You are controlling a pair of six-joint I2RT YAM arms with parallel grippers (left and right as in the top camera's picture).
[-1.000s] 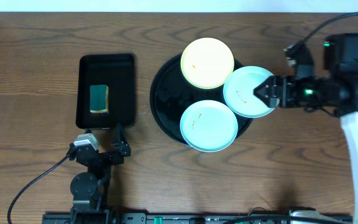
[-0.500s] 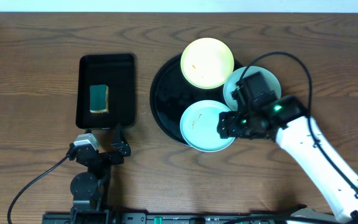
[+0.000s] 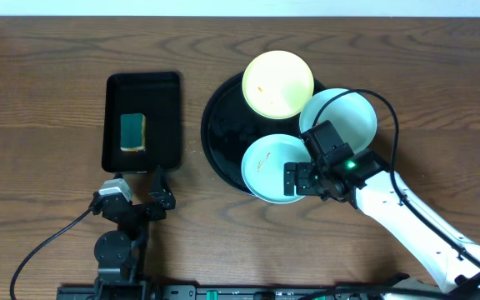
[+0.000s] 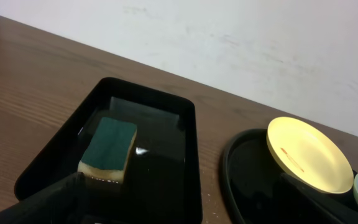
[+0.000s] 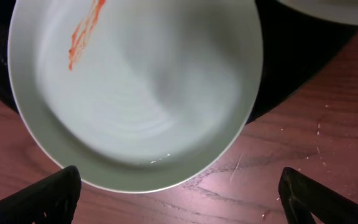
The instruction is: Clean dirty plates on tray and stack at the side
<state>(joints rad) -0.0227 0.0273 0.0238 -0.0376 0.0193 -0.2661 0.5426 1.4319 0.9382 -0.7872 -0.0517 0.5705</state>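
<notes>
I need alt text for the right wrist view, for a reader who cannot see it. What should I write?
A pale mint-blue plate with an orange smear fills the view, its near edge reaching past the black tray over the wooden table. Two dark fingers stand wide apart in the bottom corners, holding nothing.

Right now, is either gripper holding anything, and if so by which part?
Nothing is held. The right gripper hangs open above the near mint-blue plate, at its edge, without gripping it; the left gripper is open and empty by the rectangular tray.
</notes>
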